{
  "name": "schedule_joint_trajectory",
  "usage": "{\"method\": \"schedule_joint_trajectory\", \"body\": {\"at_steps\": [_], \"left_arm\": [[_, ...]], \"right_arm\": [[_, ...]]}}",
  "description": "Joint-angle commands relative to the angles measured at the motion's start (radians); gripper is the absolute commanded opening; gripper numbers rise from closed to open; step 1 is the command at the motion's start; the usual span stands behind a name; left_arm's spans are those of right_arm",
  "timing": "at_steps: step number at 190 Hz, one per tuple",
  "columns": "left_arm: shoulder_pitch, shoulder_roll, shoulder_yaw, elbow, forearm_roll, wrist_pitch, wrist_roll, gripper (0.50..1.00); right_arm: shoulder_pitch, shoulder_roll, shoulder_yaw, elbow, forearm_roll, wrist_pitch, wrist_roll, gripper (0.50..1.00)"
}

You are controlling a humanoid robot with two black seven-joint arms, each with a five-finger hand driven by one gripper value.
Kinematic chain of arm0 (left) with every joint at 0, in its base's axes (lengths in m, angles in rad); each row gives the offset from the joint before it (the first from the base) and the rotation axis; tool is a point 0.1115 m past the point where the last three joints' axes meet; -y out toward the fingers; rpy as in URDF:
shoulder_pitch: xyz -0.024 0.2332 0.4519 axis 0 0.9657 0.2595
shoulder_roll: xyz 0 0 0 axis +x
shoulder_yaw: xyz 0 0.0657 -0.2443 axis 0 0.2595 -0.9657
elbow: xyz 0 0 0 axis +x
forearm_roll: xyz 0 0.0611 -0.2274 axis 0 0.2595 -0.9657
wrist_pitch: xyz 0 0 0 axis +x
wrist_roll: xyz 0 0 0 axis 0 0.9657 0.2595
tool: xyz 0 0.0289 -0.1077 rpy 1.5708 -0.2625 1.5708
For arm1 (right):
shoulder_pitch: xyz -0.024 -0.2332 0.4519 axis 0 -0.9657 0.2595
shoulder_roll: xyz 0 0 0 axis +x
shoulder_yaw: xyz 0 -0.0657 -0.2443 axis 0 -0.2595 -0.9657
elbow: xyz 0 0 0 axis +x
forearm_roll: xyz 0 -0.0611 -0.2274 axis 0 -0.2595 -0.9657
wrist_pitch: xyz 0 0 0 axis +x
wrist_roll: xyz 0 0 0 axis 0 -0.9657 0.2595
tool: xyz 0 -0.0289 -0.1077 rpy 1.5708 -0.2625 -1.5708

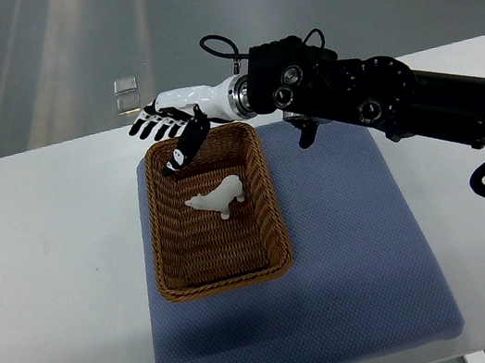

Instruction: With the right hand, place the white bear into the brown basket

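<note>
Item: white table. Rounded corners, seen from steeply above. Grey floor beyond its far edge.

Item: blue-grey mat. Lies flat on the table and covers most of its middle and right portion. Textured surface, near edge close to the bottom of the view.

Item: brown basket. Woven, rectangular, with a raised rim. Sits on the left part of the mat, long side running away from the robot. Its left rim lies close to the mat's left edge.

Item: white bear. Lies inside the basket, on the woven bottom, in the far half and toward the right wall. Nothing touches it.

Item: right hand. Black fingers on a white forearm shell, joined to a bulky black arm that enters from the right edge and crosses above the far part of the mat. The hand hangs over the far rim of the basket, at its left far corner. Fingers spread and relaxed, holding nothing; one finger points down toward the basket's interior. The hand is apart from the bear.

Item: small clear square object on the floor beyond the table. Too small to identify.
</note>
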Motion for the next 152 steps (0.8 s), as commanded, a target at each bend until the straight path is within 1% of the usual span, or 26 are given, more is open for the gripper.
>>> {"method": "schedule_joint_trajectory", "body": {"at_steps": [1, 18, 22, 26, 30, 46, 71, 106, 132, 152], "left_arm": [[0.0, 0.0, 0.001, -0.002, 0.001, 0.0, 0.0, 1.0], [0.0, 0.0, 0.001, -0.002, 0.001, 0.0, 0.0, 1.0], [0.0, 0.0, 0.001, -0.002, 0.001, 0.0, 0.0, 1.0], [0.0, 0.0, 0.001, -0.002, 0.001, 0.0, 0.0, 1.0], [0.0, 0.0, 0.001, -0.003, 0.001, 0.0, 0.0, 1.0], [0.0, 0.0, 0.001, -0.003, 0.002, 0.0, 0.0, 1.0], [0.0, 0.0, 0.001, -0.005, 0.001, 0.0, 0.0, 1.0], [0.0, 0.0, 0.001, -0.005, 0.002, 0.0, 0.0, 1.0], [0.0, 0.0, 0.001, -0.005, 0.002, 0.0, 0.0, 1.0], [0.0, 0.0, 0.002, -0.012, 0.002, 0.0, 0.0, 1.0]], "right_arm": [[-0.088, -0.058, 0.152, -0.007, 0.001, -0.002, 0.031, 0.893], [-0.166, -0.084, 0.298, -0.007, 0.006, 0.0, 0.05, 0.897], [-0.188, -0.085, 0.333, -0.007, 0.009, 0.0, 0.054, 0.903], [-0.223, -0.085, 0.387, -0.007, 0.015, 0.0, 0.059, 0.919], [-0.246, -0.085, 0.425, -0.007, 0.019, 0.0, 0.063, 0.921], [-0.33, -0.079, 0.579, -0.01, 0.067, 0.0, 0.079, 0.924], [-0.43, -0.062, 0.763, -0.042, 0.21, -0.009, 0.08, 0.926], [-0.476, -0.058, 0.846, -0.127, 0.467, -0.008, 0.083, 0.926], [-0.494, -0.058, 0.844, -0.185, 0.631, 0.004, 0.131, 0.926], [-0.513, -0.056, 0.843, -0.191, 0.699, 0.018, 0.152, 0.926]]}}
